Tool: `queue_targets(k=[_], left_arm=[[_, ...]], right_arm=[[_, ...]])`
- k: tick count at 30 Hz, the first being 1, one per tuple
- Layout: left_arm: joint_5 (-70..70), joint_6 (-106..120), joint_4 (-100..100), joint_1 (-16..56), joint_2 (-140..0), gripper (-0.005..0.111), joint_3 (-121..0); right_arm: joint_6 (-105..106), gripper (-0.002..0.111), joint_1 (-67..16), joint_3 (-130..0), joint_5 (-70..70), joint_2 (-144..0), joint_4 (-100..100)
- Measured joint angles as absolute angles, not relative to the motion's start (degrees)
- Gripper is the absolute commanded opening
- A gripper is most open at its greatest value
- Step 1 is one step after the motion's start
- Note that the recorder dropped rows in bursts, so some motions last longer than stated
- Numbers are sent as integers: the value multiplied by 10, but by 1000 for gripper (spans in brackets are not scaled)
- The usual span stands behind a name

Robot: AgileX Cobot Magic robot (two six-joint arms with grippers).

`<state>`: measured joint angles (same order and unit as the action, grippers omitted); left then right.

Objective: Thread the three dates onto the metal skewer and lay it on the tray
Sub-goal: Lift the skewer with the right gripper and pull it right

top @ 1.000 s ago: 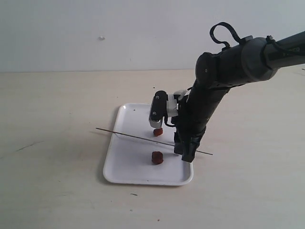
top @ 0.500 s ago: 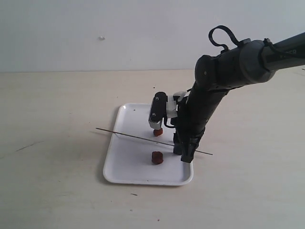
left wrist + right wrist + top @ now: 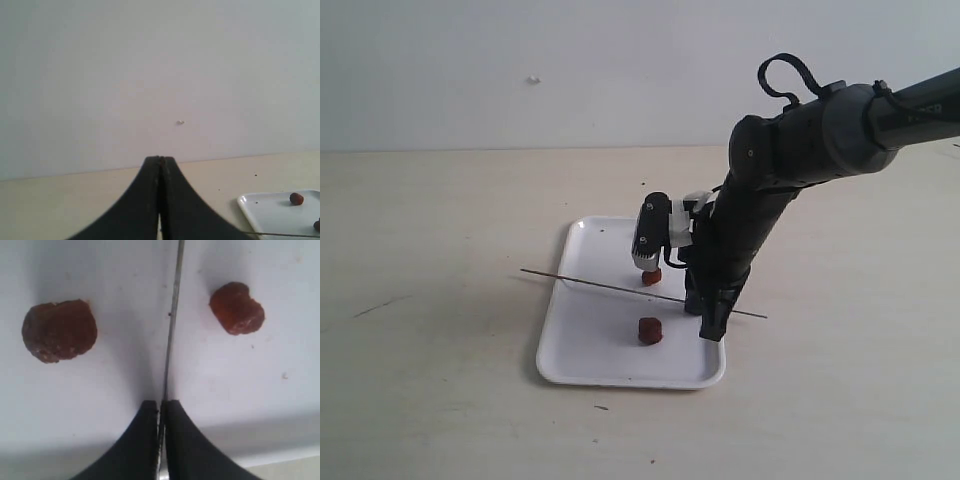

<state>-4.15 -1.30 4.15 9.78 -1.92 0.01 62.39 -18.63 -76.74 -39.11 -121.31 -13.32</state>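
Note:
The white tray [image 3: 582, 352] lies mid-table. The metal skewer [image 3: 600, 286] stretches across it, and both of its ends stick out past the rim. My right gripper [image 3: 712, 326] points down at the skewer's right end and is closing around the thin rod [image 3: 173, 315], with the jaws [image 3: 161, 406] not yet pinching it. Two dates show on the tray, one in front of the skewer [image 3: 649, 331] and one behind it [image 3: 651, 277]. They lie on either side of the rod [image 3: 59, 331] [image 3: 237, 308]. My left gripper [image 3: 160, 161] is shut on nothing, away from the tray [image 3: 265, 212].
The right arm's wrist camera housing [image 3: 653, 232] hangs just above the rear date. A pale wall stands behind the beige tabletop [image 3: 440, 330]. Small dark specks lie on the table in front of the tray.
My right gripper's jaws have been closing around the skewer's right end. The arm, the tray and the dates have barely moved.

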Motion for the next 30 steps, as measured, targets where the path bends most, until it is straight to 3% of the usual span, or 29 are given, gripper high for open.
queue_targets(k=[17, 30], left_arm=[[-42, -13, 41, 98, -19, 0, 0], [-42, -13, 41, 98, -19, 0, 0]], right_arm=[[611, 0, -186, -767, -419, -1166, -132], [364, 0, -169, -760, -571, -1070, -94]])
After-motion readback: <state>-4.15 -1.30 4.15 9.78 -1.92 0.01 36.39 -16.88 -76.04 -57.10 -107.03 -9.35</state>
